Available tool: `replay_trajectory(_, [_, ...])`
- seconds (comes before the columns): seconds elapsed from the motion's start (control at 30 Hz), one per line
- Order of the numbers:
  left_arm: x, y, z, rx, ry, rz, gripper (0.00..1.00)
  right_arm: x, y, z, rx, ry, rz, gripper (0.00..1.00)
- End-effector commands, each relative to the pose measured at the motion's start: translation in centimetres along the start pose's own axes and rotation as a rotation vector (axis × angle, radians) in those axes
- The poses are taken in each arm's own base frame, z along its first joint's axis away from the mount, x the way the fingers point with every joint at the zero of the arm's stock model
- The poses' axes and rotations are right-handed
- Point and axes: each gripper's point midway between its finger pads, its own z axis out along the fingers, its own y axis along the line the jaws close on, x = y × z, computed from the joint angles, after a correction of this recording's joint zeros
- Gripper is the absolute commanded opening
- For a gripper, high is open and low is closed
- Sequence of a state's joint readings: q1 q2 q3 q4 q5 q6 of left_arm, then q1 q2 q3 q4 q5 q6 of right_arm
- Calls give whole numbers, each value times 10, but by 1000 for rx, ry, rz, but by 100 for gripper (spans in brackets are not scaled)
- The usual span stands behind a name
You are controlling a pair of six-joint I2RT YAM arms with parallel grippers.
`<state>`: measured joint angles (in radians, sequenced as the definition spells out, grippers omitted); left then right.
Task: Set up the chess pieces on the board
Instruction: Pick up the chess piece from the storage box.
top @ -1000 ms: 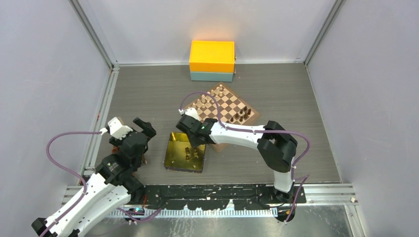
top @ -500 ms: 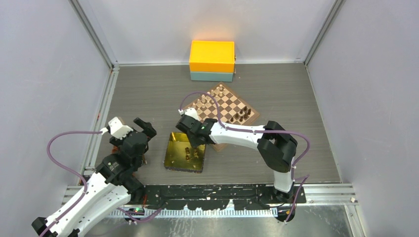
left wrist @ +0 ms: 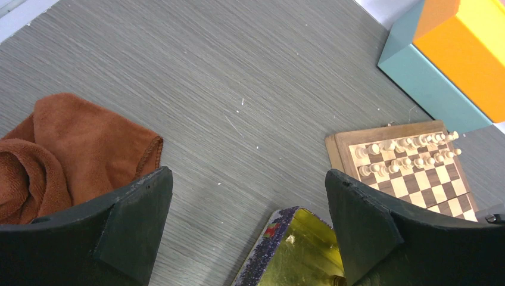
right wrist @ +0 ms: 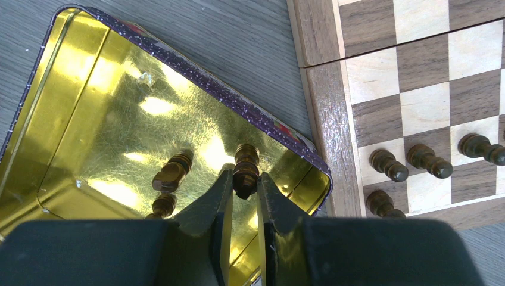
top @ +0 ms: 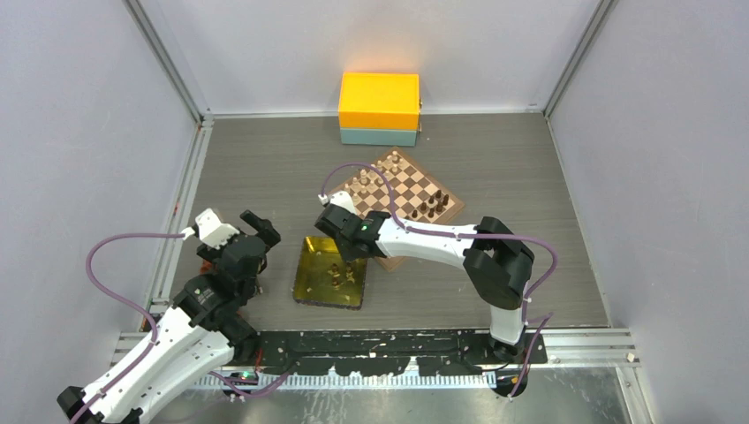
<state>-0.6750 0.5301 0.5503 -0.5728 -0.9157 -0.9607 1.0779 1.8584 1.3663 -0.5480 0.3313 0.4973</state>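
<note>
Closing on this one: over the last second my right claw has stayed low in the gold tray. Its fingers are now nearly together, pinching a dark chess piece by the head. So the pick looks made, and lifting is next, I reckon.

The tray sits toward the counter's near edge, with the board right beside it toward the middle and a few dark men already on it. My left claw is spread wide near the left edge, with nothing in it.

Can't tell which chessman I've got, or whether it's off the tray floor. Glare muddles the loose pieces, and from above my wrist covers the grab.
</note>
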Motion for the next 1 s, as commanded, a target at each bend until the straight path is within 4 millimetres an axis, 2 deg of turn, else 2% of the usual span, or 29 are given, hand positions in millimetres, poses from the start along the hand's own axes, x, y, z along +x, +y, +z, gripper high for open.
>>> replay_trajectory(0.0, [-10,-7,2,4,-42,-28,100,-45,3,-31,-34,-135,35,1])
replay_trajectory(0.97, [-9,-8,2,5,-36,-21,100,-56,1,-42,-39,-181,26,1])
